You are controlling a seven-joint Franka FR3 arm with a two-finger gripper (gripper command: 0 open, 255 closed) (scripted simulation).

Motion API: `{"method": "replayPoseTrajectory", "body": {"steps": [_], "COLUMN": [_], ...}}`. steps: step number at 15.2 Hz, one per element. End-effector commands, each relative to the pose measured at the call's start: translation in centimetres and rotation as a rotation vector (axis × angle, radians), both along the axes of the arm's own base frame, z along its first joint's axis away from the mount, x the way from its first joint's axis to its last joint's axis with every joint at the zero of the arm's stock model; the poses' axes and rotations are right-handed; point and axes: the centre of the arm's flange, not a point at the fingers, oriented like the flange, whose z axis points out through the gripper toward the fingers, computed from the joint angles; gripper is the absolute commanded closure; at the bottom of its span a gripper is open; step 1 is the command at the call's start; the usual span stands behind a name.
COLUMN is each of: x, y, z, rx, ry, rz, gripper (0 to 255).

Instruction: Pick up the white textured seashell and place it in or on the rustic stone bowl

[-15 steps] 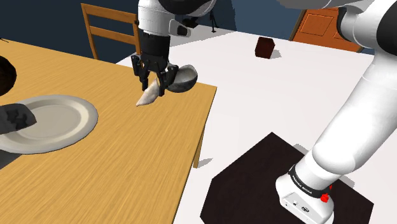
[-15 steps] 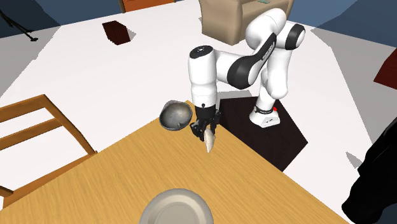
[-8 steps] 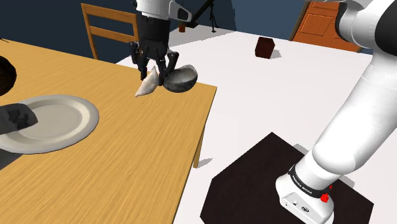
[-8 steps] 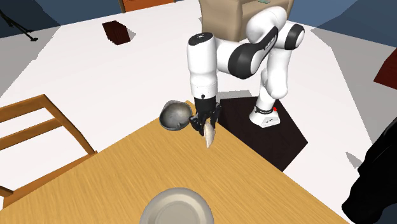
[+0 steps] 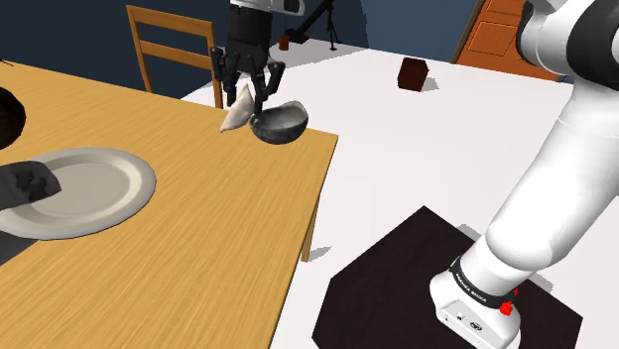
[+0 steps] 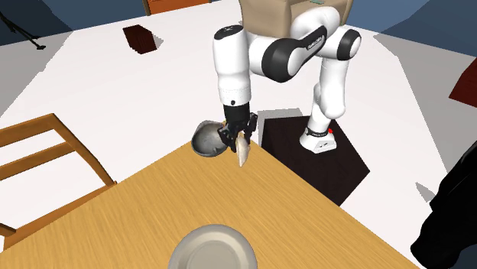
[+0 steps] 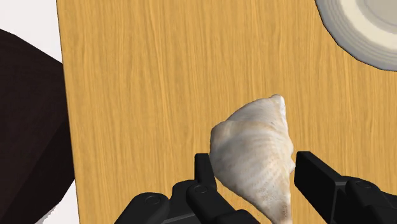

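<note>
Gripping the cream-white ridged seashell (image 7: 257,149), the gripper (image 5: 243,97) has both black fingers (image 7: 205,175) pressed on the shell's flanks. I see its narrow end sticking out below the fingertips. Shell is clear of the wooden table (image 5: 208,248), hanging in the air over the corner nearest the arm's stand (image 6: 302,149). Dark grey stone bowl (image 5: 279,123) sits on that same corner. Shell is just beside the bowl, on the shoulder view's left of it, and not inside it. Pale grey plate (image 5: 94,188) lies well apart, farther along the tabletop. Wooden chair (image 5: 169,45) stands beyond the table's far edge.
</note>
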Motion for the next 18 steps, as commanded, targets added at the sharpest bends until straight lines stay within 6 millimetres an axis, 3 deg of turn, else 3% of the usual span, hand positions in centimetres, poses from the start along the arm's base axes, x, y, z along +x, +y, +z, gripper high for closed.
{"method": "replayPoseTrajectory", "body": {"steps": [1, 13, 18], "x": [1.3, 10.9, 10.9], "y": [-2.3, -15.4, -15.4], "z": [0.1, 0.2, -2.5], "rx": [0.000, 0.000, 0.000], "ry": [0.000, 0.000, 0.000], "rz": [0.001, 0.001, 0.001], "gripper": [255, 255, 255]}}
